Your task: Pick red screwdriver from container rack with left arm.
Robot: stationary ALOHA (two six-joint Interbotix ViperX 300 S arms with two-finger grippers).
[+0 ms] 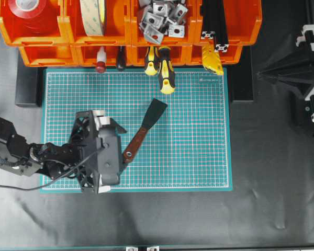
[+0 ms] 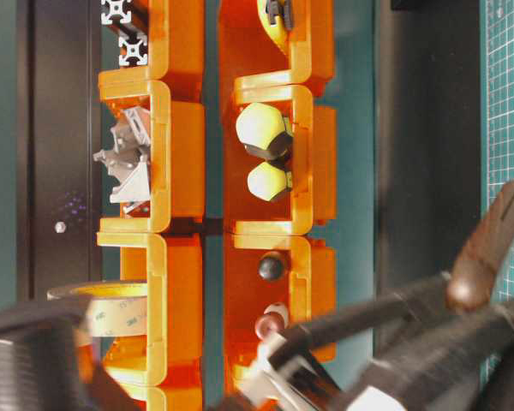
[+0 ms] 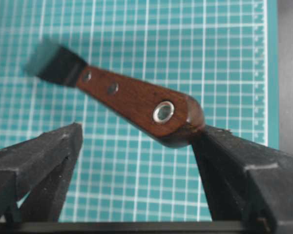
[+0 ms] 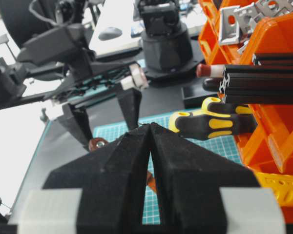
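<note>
The scraper (image 1: 144, 130) lies slantwise over the green mat, flat squared end toward the container rack (image 1: 68, 52), outside the bins. In the left wrist view its red-brown handle (image 3: 136, 100) with the silvery hole rests against my right fingertip (image 3: 219, 146); the flat end is blurred. My left gripper (image 1: 119, 156) is open, jaws wide apart (image 3: 139, 144), and the left finger does not touch the tool. My right gripper (image 4: 150, 126) is shut and empty, well to the right of the mat.
The green cutting mat (image 1: 199, 146) lies in front of the rack. Two yellow-and-black screwdrivers (image 1: 166, 73) and a white-and-red knob tool (image 1: 100, 60) stick out of the lower bins. Upper bins hold tape rolls (image 1: 29, 13), metal brackets (image 1: 159, 18) and black profiles (image 1: 214, 23).
</note>
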